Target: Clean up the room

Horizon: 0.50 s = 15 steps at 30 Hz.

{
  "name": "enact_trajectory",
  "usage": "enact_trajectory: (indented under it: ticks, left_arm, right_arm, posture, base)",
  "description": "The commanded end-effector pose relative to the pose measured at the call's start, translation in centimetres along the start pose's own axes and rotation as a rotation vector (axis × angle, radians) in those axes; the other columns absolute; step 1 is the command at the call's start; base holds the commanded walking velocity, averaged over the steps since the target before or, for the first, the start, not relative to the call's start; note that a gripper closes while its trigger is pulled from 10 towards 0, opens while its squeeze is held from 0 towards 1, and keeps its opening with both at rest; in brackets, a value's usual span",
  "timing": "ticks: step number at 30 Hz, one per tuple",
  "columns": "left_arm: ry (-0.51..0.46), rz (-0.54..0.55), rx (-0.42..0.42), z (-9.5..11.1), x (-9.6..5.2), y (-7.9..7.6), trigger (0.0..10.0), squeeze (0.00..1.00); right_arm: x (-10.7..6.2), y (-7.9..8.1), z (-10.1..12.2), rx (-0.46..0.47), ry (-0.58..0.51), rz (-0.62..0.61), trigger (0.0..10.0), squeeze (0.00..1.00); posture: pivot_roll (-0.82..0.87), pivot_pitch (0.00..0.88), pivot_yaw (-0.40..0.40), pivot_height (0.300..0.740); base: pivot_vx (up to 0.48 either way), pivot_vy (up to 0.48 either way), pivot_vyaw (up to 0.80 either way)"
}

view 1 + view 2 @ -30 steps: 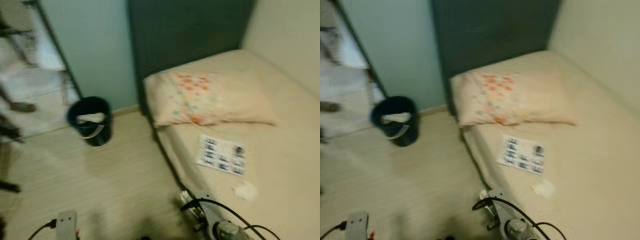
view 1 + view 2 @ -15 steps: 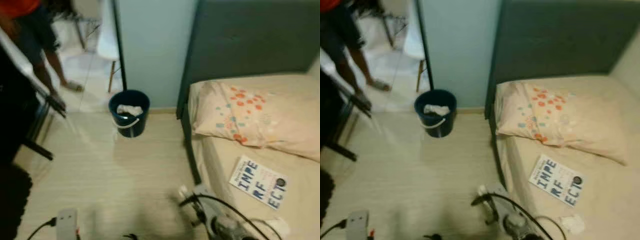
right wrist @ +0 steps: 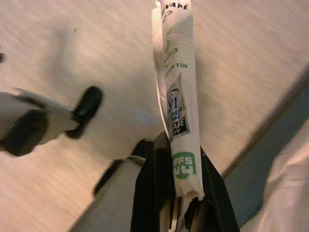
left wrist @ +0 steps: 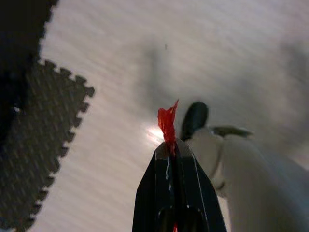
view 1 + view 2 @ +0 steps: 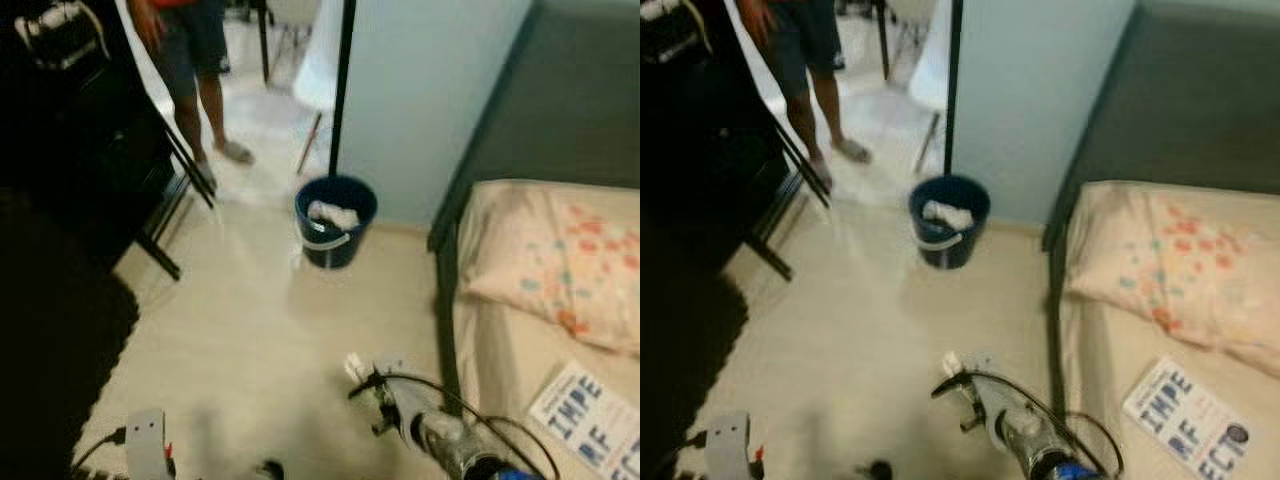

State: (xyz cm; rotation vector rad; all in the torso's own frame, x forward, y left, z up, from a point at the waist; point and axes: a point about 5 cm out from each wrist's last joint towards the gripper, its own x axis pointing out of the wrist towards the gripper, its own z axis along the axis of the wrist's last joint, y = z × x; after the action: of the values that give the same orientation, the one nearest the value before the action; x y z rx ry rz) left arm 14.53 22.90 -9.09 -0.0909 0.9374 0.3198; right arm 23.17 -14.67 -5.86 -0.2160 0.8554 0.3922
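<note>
My left gripper (image 4: 171, 145) is shut on a small red scrap (image 4: 167, 122) that sticks out past the fingertips, low over the pale floor. Pinched in my right gripper (image 3: 177, 145), which is also shut, is a long white paper wrapper (image 3: 177, 72) with green print. In the left eye view the right arm (image 5: 430, 435) reaches forward at the bottom, the white wrapper (image 5: 357, 366) at its tip. The left arm (image 5: 146, 440) sits at the bottom left. A dark blue bucket (image 5: 335, 222) with white rubbish inside stands on the floor ahead, by the light blue wall.
A bed (image 5: 500, 360) with a dark headboard lies to the right, bearing a flowered pillow (image 5: 555, 262) and a book (image 5: 590, 420). A person's legs (image 5: 200, 80) stand at the back left. Black furniture (image 5: 70, 130) and a black mat (image 5: 50, 330) fill the left.
The camera has turned left: the bed slid to the right edge, the bucket came toward the middle, and the person and black furniture came into view. Both grippers keep their hold.
</note>
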Motion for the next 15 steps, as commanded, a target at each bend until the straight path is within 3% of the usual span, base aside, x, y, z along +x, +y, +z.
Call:
enact_trajectory:
  ticks: [1, 15]
  left_arm:
    - [-0.028, -0.012, 0.005, 0.9, 0.2, -0.1, 10.0, 0.00]
    - [-0.093, -0.085, 0.034, 2.9, 0.5, -1.5, 10.0, 0.00]
  right_arm:
    - [-0.1, 0.2, -0.8, 0.044, 0.024, -0.013, 10.0, 0.00]
    - [0.0, 0.2, -0.8, 0.057, 0.025, -0.012, 10.0, 0.00]
  posture:
    - [-0.01, 0.000, 0.005, 0.740]
    - [-0.01, 0.000, 0.009, 0.740]
  base:
    - [0.382, 0.000, 0.00]
    - [0.462, 0.000, 0.00]
